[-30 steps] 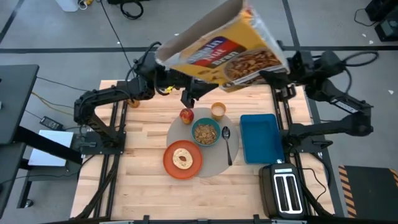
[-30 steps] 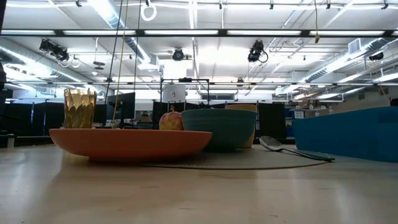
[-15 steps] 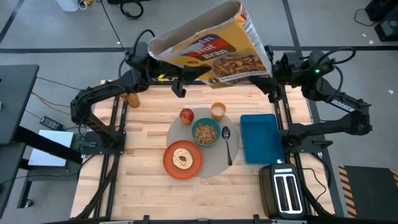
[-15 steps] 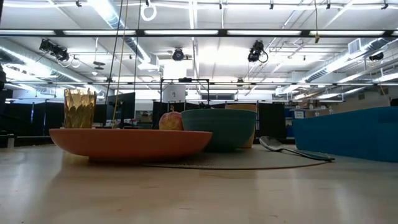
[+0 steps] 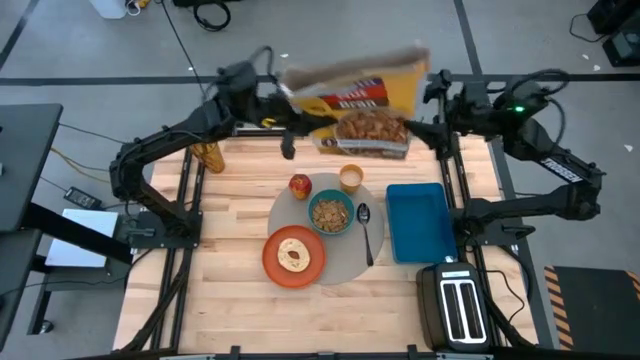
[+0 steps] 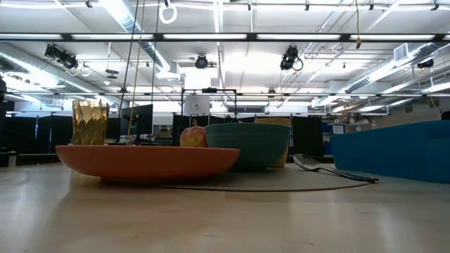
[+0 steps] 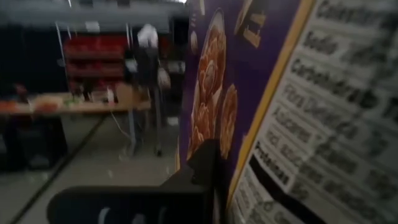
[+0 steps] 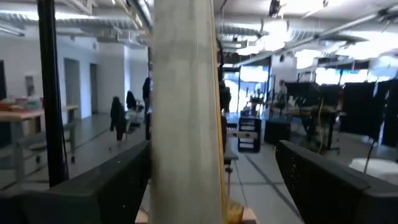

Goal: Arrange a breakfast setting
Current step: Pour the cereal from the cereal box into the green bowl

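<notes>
A cereal box (image 5: 352,97) hangs over the table's far edge between both grippers. My left gripper (image 5: 288,128) is shut at its left end. My right gripper (image 8: 211,186) stands open at its right end, one finger on each side of the box's narrow edge (image 8: 185,112). On the round grey placemat (image 5: 340,262) rest an orange plate (image 5: 272,258) with a bagel (image 5: 294,254), a teal bowl (image 5: 331,213) of cereal, a spoon (image 5: 365,228), a red apple (image 5: 300,185) and a small cup (image 5: 351,178). My left gripper has one finger (image 7: 200,167) laid against the box's purple printed face (image 7: 208,106), beside the corner with the nutrition panel. The box hides the other finger. The box is lifted clear of the table.
A blue tray (image 5: 415,222) lies right of the placemat, with a black toaster (image 5: 455,305) at the near right corner. A gold glass (image 5: 209,157) stands at the far left. Bare wood lies left of the placemat and along the near edge.
The cereal box has sunk from high over the table, where it slanted, to lower over the far edge, and it has turned more level. Both grippers have stayed beside it, and my left one has shifted toward the far left.
</notes>
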